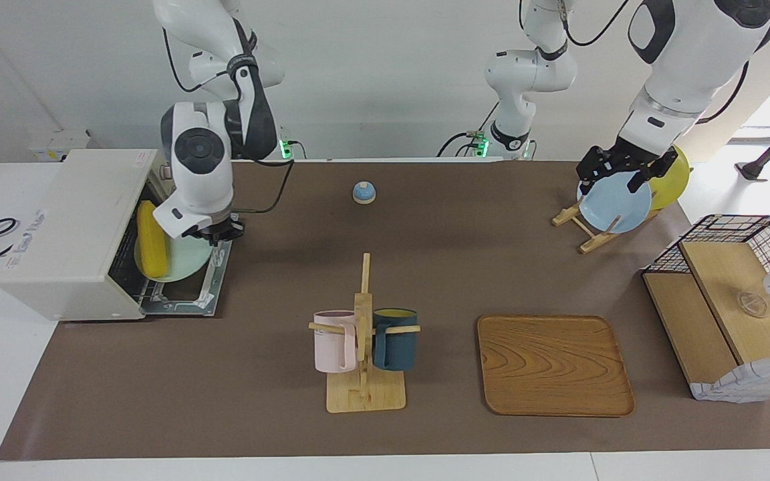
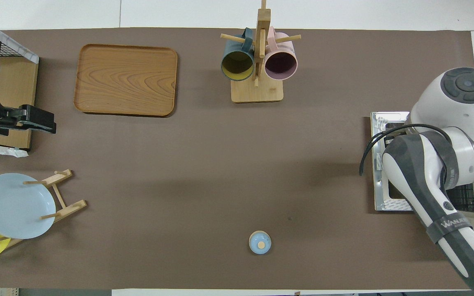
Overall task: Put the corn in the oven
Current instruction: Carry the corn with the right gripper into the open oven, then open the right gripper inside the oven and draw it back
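The corn (image 1: 152, 240) lies on a pale green plate (image 1: 181, 259). The plate is up in the air, right at the open mouth of the oven (image 1: 77, 230), over the oven's dropped-down door (image 1: 206, 294). The corn is on the edge of the plate closest to the oven and looks to be just going into the opening.

The right tool (image 1: 219, 232) is closed tight on the rim of the green plate, on the side away from the oven. In the overhead view the right arm covers the plate and corn.

The left tool (image 1: 620, 168) hangs off to the side of a blue plate (image 1: 613, 204) that stands in a wooden rack at the left arm's end of the worktop (image 1: 465, 267). Its fingers are spread wide and hold nothing. A yellow plate (image 1: 672, 177) stands in the same rack.
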